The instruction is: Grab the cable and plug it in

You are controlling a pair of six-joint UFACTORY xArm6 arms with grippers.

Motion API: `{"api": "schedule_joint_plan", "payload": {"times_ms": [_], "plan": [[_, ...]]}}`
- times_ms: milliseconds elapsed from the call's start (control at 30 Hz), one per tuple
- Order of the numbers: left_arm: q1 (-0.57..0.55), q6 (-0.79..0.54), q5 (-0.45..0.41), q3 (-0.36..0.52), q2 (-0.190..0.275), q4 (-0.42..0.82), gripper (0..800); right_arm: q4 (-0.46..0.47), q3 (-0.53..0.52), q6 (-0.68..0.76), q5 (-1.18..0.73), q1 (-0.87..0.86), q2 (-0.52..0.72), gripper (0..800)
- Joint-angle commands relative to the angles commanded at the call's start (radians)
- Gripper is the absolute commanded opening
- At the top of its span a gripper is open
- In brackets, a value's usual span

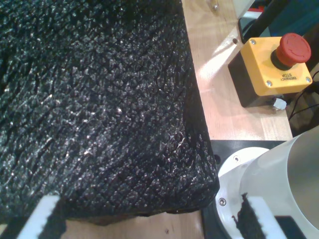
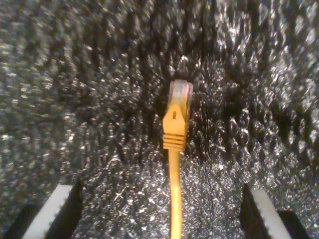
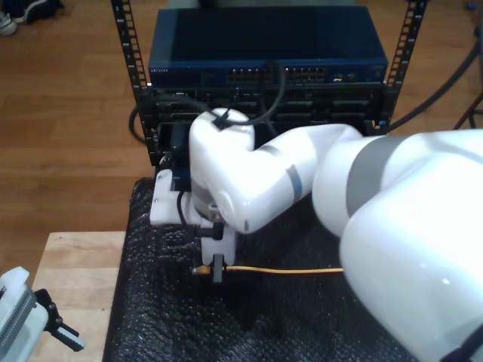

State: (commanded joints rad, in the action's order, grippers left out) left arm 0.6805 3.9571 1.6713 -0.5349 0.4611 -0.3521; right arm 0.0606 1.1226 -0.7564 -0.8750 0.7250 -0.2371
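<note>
The yellow-orange cable (image 2: 174,199) lies on the black foam mat (image 2: 75,99), its clear plug (image 2: 180,93) pointing away from my second gripper (image 2: 159,189). That gripper is open, its two fingers set wide on either side of the cable and not touching it. In the exterior view the second gripper (image 3: 215,265) hangs low over the plug end (image 3: 201,269), and the cable (image 3: 287,269) runs off toward the exterior view's right. My first gripper (image 1: 152,199) is open with nothing between its fingers, above the mat's corner (image 1: 99,99); it sits at the exterior view's lower left (image 3: 60,323).
A blue network switch (image 3: 264,53) with a row of ports (image 3: 264,74) sits in a rack behind the mat. A yellow emergency-stop box (image 1: 274,67) stands on the wooden table (image 1: 219,99). A white arm base (image 1: 279,179) is close beside the first gripper.
</note>
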Motion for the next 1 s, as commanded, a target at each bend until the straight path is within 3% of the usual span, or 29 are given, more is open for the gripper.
{"api": "schedule_joint_plan", "payload": {"times_ms": [267, 1000], "plan": [[0.000, 0.000, 0.003, 0.000, 0.000, 0.000, 800, 0.034, 0.006, 0.021, 0.000, 0.006, -0.020, 732], [0.000, 0.000, 0.009, 0.000, 0.000, 0.000, 800, 0.038, 0.049, 0.023, 0.006, 0.041, -0.084, 419]]}}
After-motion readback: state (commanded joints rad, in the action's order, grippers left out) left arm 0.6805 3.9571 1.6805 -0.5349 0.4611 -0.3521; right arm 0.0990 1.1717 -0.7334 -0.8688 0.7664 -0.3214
